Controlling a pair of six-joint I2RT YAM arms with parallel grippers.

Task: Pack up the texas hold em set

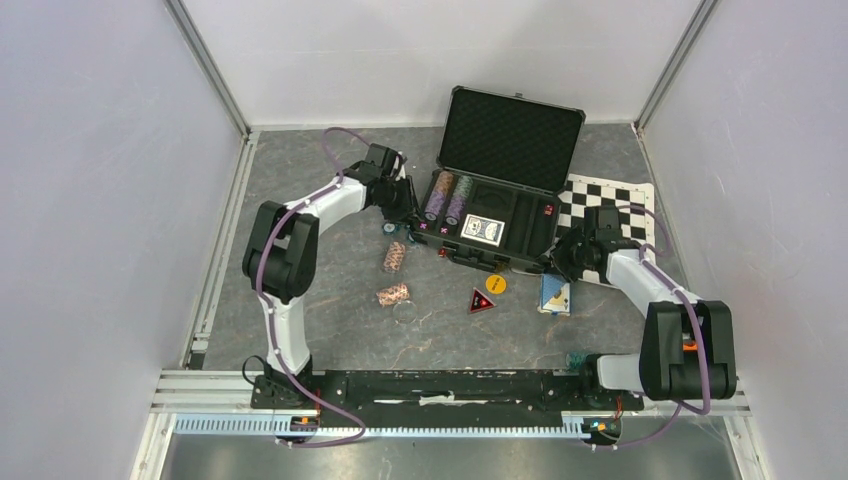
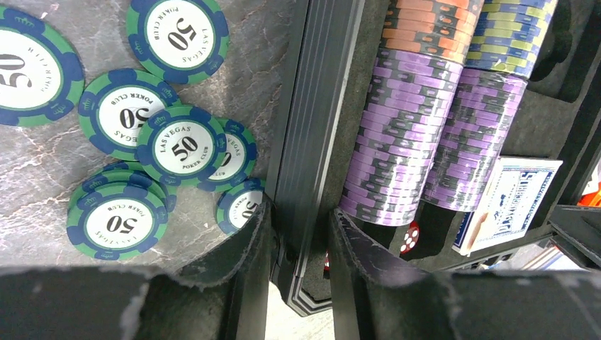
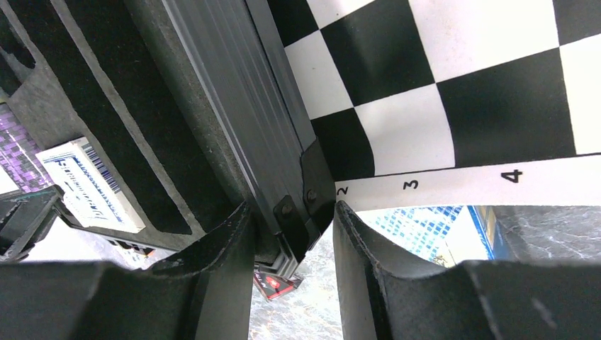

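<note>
left gripper clamped on case wall | right gripper seemingly clamped on case corner | teal chips loose outside

Top camera looks down; both wrist cameras closely face the case.

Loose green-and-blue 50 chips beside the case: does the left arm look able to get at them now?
Probably yes, once it lets go. The left gripper is clamped across the left wall of the black case, and the 50 chips lie uncovered on the table just outside that wall, nothing between.
</note>
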